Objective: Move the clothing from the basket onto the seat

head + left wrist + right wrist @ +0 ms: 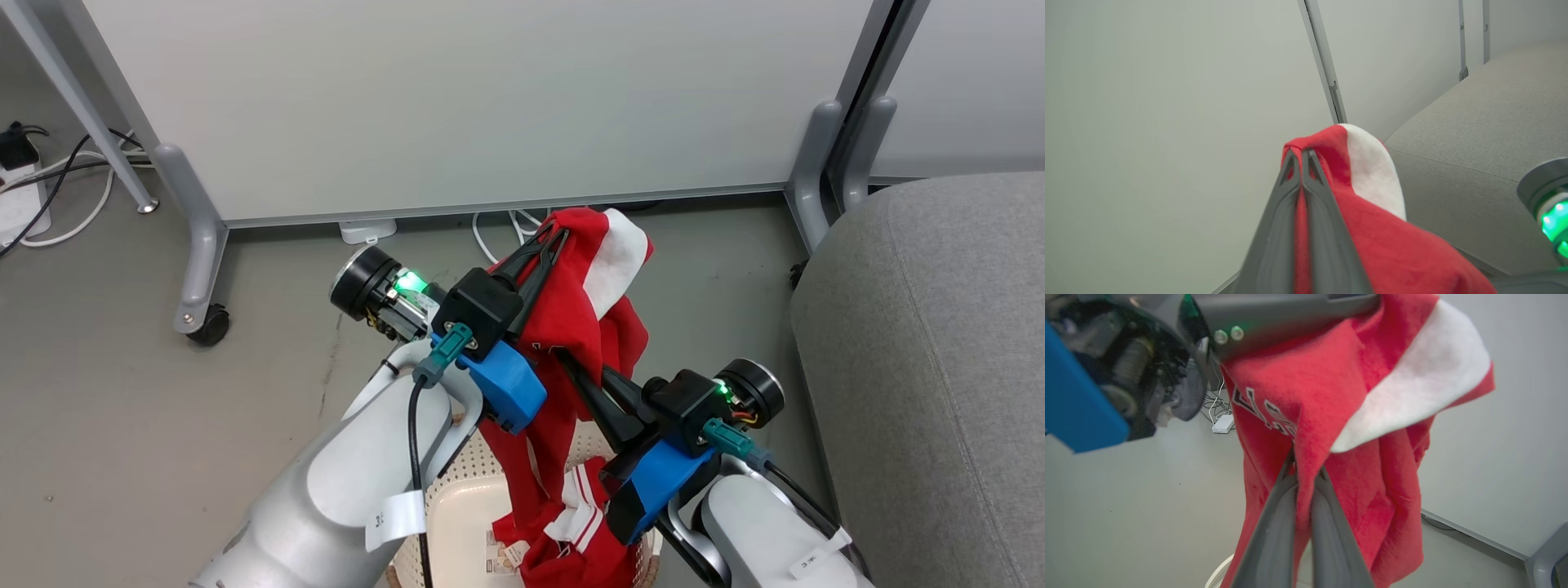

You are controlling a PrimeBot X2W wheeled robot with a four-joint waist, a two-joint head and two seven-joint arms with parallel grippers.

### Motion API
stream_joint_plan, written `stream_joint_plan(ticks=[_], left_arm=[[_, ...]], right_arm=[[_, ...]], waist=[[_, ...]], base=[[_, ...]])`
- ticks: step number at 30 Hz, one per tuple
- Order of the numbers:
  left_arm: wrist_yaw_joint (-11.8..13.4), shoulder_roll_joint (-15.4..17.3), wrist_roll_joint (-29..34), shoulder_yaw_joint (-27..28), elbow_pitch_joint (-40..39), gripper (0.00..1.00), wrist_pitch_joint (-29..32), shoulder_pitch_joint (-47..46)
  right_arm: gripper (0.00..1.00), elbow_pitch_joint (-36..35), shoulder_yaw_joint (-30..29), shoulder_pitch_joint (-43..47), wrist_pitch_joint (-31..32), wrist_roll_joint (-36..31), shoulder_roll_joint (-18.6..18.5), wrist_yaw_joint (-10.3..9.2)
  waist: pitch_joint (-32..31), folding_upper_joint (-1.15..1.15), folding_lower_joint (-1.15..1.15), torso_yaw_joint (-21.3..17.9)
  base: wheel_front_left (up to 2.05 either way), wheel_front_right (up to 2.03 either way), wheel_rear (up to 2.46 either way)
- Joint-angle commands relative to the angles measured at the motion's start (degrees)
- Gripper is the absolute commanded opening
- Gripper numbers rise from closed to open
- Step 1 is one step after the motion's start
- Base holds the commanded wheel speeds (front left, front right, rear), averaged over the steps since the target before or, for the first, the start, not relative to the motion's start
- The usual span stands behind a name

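While pinched at two spots, hanging as one long drape above the basket point(478, 465): red garment point(571, 314), with a white patch point(620, 257) near its top.

On the highest fold: left gripper point(558, 235), fingers pressed together on the cloth, pointing up the head view toward the pale partition panel point(490, 106). From its own wrist camera, left gripper point(1301, 152) with red fabric squeezed in the slit between the two dark fingers.

Lower and nearer: right gripper point(569, 361), clamped on a fold at mid-height. From its wrist camera, right gripper point(1306, 469) with fabric caught between the fingers just below dark-edged white lettering point(1265, 412).

Lower part of the cloth trailing down into the basket, bunched there with white striped trim point(578, 490) and a small white tag point(571, 523); one piece or several, impossible to tell.

Basket at the bottom of the head view, on the grey floor point(122, 408), partly hidden behind both pale forearms, printed label point(502, 555) showing on its bottom.

Well to the right, apart from the cloth: grey seat point(939, 343).

Left of the panel: caster wheel point(208, 327) under a grey leg, cables point(73, 175) along the floor.
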Motion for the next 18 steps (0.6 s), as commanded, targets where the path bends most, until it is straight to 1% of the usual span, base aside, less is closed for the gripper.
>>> stream_joint_plan(ticks=[1, 11, 12, 13, 18], left_arm=[[-0.1, -0.1, 0.2, 0.3, 0.0, 0.0, -0.3, 0.2], [-0.5, -0.2, 0.3, 0.6, 0.5, 0.0, -0.3, 0.7], [-0.4, -0.3, 0.3, 0.7, 0.5, 0.43, -0.3, 0.7], [-0.1, -0.3, 0.7, 0.6, 0.4, 1.0, -0.3, 0.5], [0.2, -0.3, 0.9, 1.2, -0.1, 1.0, -0.3, 0.9]], right_arm=[[0.0, 0.1, 0.1, -0.3, 0.0, 0.2, -0.2, 0.02], [0.0, -0.1, 0.5, 0.1, 0.0, 0.4, -0.2, 0.03], [0.0, -0.1, 0.5, 0.1, 0.0, 0.3, -0.2, 0.03], [0.0, -0.1, 0.4, 0.1, 0.0, 0.3, -0.2, 0.03], [0.0, -0.2, 0.3, 0.5, 0.0, 0.5, -0.2, 0.03]], waist=[[-0.1, 0.0, -0.01, 0.0], [-0.4, 0.0, -0.01, -0.3], [-0.4, 0.0, -0.01, -0.3], [-0.5, 0.0, -0.01, -0.3], [-0.6, 0.0, -0.01, -0.4]], base=[[0.0, 0.0, 0.0], [0.0, 0.0, 0.0], [0.0, 0.0, 0.0], [0.0, 0.0, 0.0], [0.0, 0.0, 0.0]])
